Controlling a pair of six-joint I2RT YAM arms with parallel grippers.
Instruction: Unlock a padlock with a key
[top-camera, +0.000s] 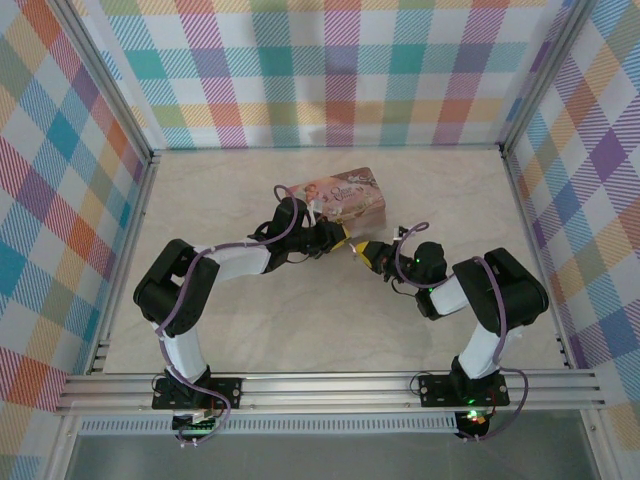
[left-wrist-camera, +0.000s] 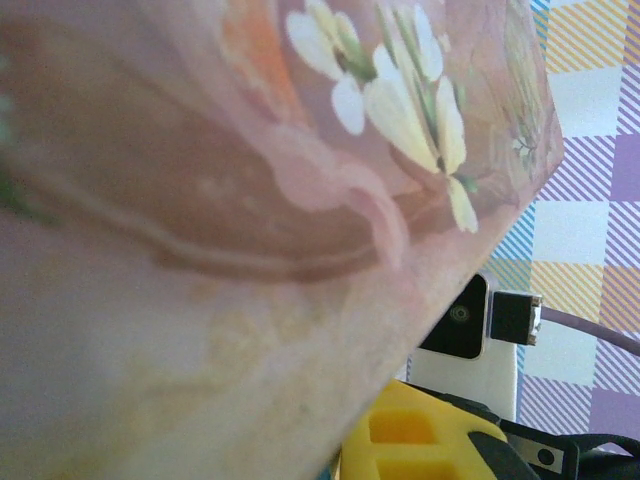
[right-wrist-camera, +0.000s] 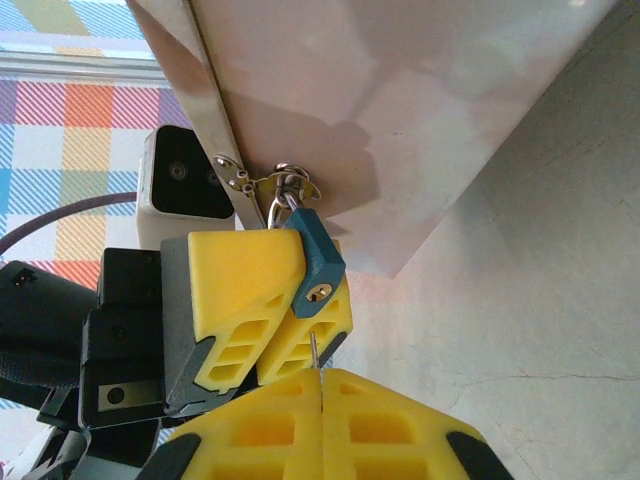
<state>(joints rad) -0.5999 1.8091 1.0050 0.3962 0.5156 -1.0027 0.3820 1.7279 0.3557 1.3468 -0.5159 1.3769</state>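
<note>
1. We see the pink floral tin box (top-camera: 348, 196) lying on the pale marbled table (top-camera: 250, 320), towards the back and near the middle, with both arms reaching in to its near side.
2. In the right wrist view, the small blue padlock (right-wrist-camera: 320, 265) hangs by its shackle from the metal hasp (right-wrist-camera: 283, 185) on the plain side of the box. Its brass keyhole faces down towards the camera.
3. The left gripper (right-wrist-camera: 290, 310) is clamped on the padlock, with its yellow fingers (right-wrist-camera: 245, 285) pressed against the lock body from both sides.
4. The right gripper (right-wrist-camera: 322, 385) is pinched together on the thin metal key (right-wrist-camera: 316, 360). Only the narrow blade shows, standing up out of the seam between the two yellow pads.
5. The key tip points at the keyhole and sits just below it. We see a small gap between them, so the key is not in the lock.
6. From above, the two grippers meet tip to tip just in front of the box.
7. In the left wrist view, the box's flowered lid (left-wrist-camera: 300, 200) is very close and blurred.
</note>
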